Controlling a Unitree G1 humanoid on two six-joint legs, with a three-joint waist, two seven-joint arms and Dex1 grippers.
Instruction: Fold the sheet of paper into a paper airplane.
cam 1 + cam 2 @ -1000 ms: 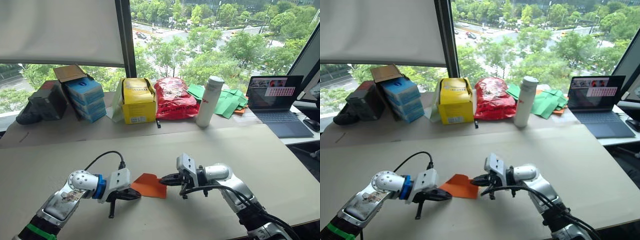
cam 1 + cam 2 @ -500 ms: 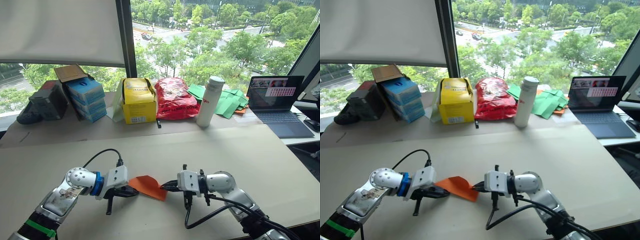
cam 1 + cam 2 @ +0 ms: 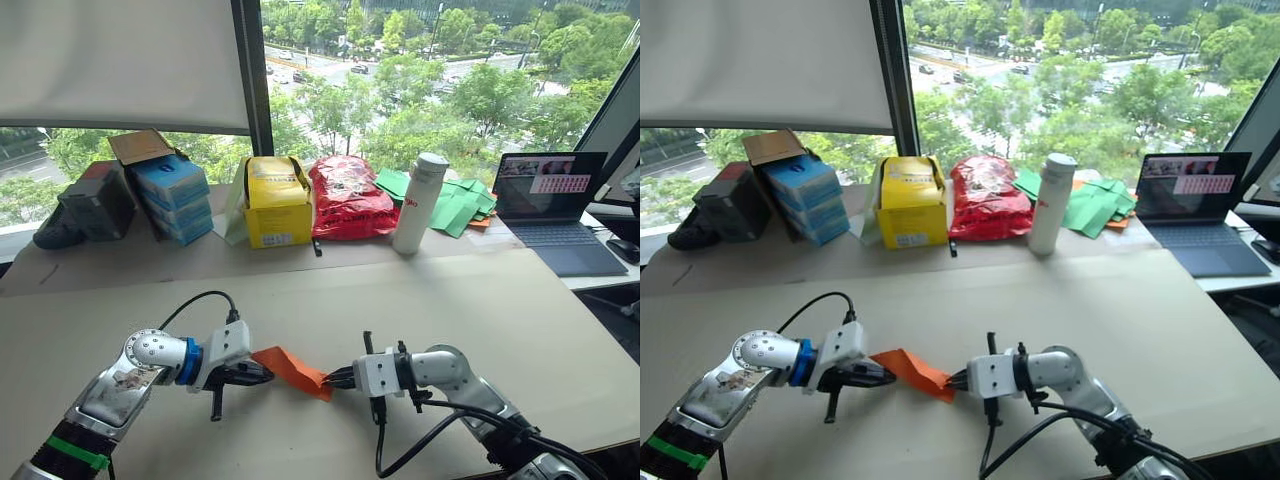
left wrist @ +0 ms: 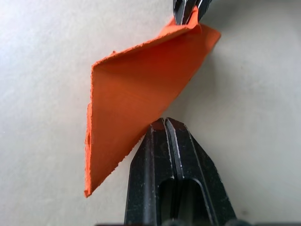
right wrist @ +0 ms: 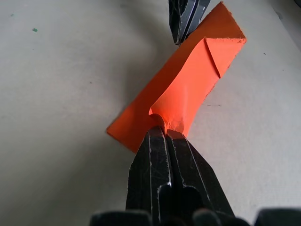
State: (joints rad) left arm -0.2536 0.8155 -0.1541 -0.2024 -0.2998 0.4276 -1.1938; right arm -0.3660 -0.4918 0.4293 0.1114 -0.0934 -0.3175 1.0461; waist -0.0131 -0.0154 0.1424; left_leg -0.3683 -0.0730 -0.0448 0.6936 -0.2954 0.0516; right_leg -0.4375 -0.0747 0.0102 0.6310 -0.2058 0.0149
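Observation:
The orange sheet of paper [image 3: 292, 368] is folded over and held just above the table by my right gripper near the front edge. My left gripper [image 3: 258, 373] is shut and empty near its left end, seen as closed black fingers [image 4: 165, 141] just beside the lower edge of the sheet of paper [image 4: 136, 94]. My right gripper [image 3: 334, 379] is shut on the right end, where the sheet of paper [image 5: 188, 89] crumples at the fingertips [image 5: 162, 141]. A small triangular flap shows on its far corner. The left gripper's tips [image 5: 184, 19] appear at the opposite end.
Along the back of the table [image 3: 480, 300] stand a blue box stack [image 3: 170, 195], a yellow box [image 3: 275, 205], a red bag [image 3: 345, 195], a white bottle [image 3: 418, 200], green paper pieces [image 3: 455, 205] and a laptop [image 3: 555, 205]. Cables trail from both wrists.
The right gripper has drawn nearer the front edge; the right wrist has rolled and closed in on the right end. The paper has gone from a flat squarish shape to a narrower, twisted strip.

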